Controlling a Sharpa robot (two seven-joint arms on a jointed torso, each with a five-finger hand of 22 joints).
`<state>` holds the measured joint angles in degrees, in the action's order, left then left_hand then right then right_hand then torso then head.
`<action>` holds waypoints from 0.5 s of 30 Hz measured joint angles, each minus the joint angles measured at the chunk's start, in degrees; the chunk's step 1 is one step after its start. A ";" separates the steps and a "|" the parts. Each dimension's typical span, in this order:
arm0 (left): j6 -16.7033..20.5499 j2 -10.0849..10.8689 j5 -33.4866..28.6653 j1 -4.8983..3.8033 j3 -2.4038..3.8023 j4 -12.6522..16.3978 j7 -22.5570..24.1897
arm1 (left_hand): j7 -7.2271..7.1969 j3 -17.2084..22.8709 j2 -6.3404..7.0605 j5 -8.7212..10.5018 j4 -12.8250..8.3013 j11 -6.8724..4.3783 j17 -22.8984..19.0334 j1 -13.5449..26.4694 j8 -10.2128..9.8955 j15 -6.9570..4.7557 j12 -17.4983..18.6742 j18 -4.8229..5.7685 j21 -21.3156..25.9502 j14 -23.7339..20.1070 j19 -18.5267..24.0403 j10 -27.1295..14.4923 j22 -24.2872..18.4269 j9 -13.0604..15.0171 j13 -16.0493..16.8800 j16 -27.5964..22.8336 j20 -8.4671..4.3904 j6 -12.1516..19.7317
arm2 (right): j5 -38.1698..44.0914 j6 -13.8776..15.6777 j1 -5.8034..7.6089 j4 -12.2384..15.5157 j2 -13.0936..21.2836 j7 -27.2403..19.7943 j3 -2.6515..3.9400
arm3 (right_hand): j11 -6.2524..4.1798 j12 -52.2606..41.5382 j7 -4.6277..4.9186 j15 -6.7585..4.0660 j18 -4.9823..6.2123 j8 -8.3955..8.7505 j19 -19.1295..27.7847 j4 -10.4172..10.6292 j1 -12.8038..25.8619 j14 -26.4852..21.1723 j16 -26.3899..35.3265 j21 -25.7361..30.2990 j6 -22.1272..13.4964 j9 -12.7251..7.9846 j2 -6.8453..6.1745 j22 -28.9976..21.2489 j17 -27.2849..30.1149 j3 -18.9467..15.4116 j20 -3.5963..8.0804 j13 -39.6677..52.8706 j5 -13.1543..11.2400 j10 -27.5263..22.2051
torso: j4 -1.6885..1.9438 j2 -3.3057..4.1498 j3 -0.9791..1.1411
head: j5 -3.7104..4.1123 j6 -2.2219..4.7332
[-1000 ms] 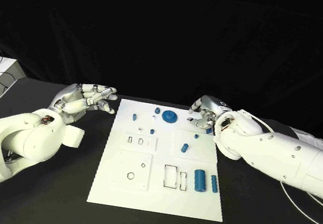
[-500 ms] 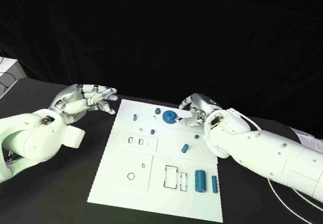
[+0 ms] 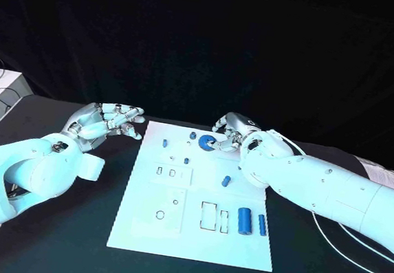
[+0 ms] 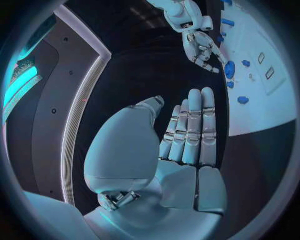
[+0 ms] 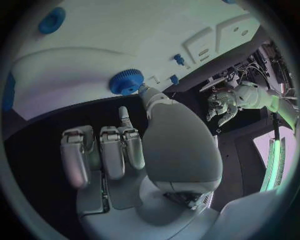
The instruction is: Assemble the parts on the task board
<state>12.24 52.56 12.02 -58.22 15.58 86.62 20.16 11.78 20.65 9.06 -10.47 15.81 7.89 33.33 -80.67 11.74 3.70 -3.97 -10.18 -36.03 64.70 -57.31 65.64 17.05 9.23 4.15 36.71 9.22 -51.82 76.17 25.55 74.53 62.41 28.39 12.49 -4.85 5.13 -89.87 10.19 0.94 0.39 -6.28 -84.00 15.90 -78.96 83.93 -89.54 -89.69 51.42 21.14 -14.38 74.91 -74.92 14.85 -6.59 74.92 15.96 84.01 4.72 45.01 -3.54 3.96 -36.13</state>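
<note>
The right hand (image 3: 229,133) has moved leftward along the upper edge of the task board (image 3: 192,240) over the past second and now sits right at the blue gear (image 3: 206,142) near the top centre of the frame, its fingers (image 5: 107,152) curled toward the palm and holding nothing, its thumb tip reaching to the gear's rim (whether it actually touches cannot be told). In the right wrist view the gear (image 5: 127,81) lies flat on the white board, not lifted. Judging from this, the approach is over and the grasp of the gear is the step at hand; the assembly is at an early stage, with most parts lying loose. The left hand (image 3: 108,120) remains at the upper left beside the board's edge, off the board, fingers (image 4: 195,125) partly bent and side by side, holding nothing. Other parts lie around: two small blue pegs (image 3: 165,143) left of the gear, a short cylinder (image 3: 226,180) at mid-board, and a thick cylinder (image 3: 245,221) with a thinner one (image 3: 261,224) at lower right beside rectangular slots (image 3: 208,216). A small peg (image 3: 193,135) just left of the gear is the nearest obstacle and could be nudged.
</note>
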 measured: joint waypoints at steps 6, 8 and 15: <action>0.00 -0.15 0.02 0.00 0.00 -0.05 0.00 | 0.00 0.00 0.00 0.00 0.00 0.00 0.00 0.00 0.00 0.00 0.00 0.00 0.00 0.00 0.00 0.00 0.00 0.00 0.00 0.00 0.00 0.00 | -0.76 -0.70 -0.17 -1.64 -1.18 -0.24 -0.10 | 0.00 0.00 0.00 0.00 0.01 0.00 0.00 -0.09 -0.20 0.00 0.00 0.00 0.00 0.00 0.20 0.00 0.00 -0.24 0.00 -0.01 0.00 0.00 | 0.02 0.02 0.01 | -0.11 -0.12; 0.00 -0.17 0.02 0.00 0.00 -0.06 0.00 | 0.00 0.00 0.00 0.00 0.00 0.00 0.00 0.00 0.00 0.00 0.00 0.01 0.00 0.00 0.00 0.00 0.00 0.00 0.00 0.00 0.00 0.00 | -0.95 -1.03 -0.19 -2.06 -1.41 -0.31 -0.16 | 0.00 0.00 0.00 0.00 0.00 0.00 0.00 -0.09 -0.20 0.00 0.00 0.00 0.00 0.00 0.20 0.00 0.00 -0.24 0.00 -0.01 0.00 0.00 | 0.02 0.03 0.00 | -0.14 -0.20; 0.00 -0.13 0.03 0.00 0.00 -0.05 -0.01 | 0.00 0.00 0.00 0.00 0.00 0.00 0.00 0.00 0.00 0.00 0.00 0.01 0.00 0.00 0.00 0.00 0.00 0.00 0.00 0.00 0.00 0.00 | -1.20 -2.28 -0.36 -2.62 -1.59 -0.38 -0.40 | 0.00 0.00 0.00 0.00 0.00 0.00 0.00 0.06 -0.43 0.00 0.00 0.00 0.00 0.06 0.43 -0.01 0.00 -0.39 0.00 -0.01 0.00 0.00 | -0.05 0.03 0.03 | -0.34 -0.49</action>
<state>12.24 52.42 12.05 -58.22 15.58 86.56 20.15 11.78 20.64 9.06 -10.47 15.81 7.89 33.33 -80.67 11.74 3.70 -3.97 -10.18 -36.03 64.70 -57.31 65.64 17.04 9.22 4.15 36.71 9.22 -51.82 74.96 23.26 74.17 59.79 26.79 12.11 -5.25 5.12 -89.87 10.19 0.94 0.40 -6.29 -83.99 15.96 -79.39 83.93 -89.53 -89.69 51.42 21.20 -13.95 74.90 -74.91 14.46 -6.59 74.91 15.96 84.01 4.66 45.03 -3.51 3.62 -36.63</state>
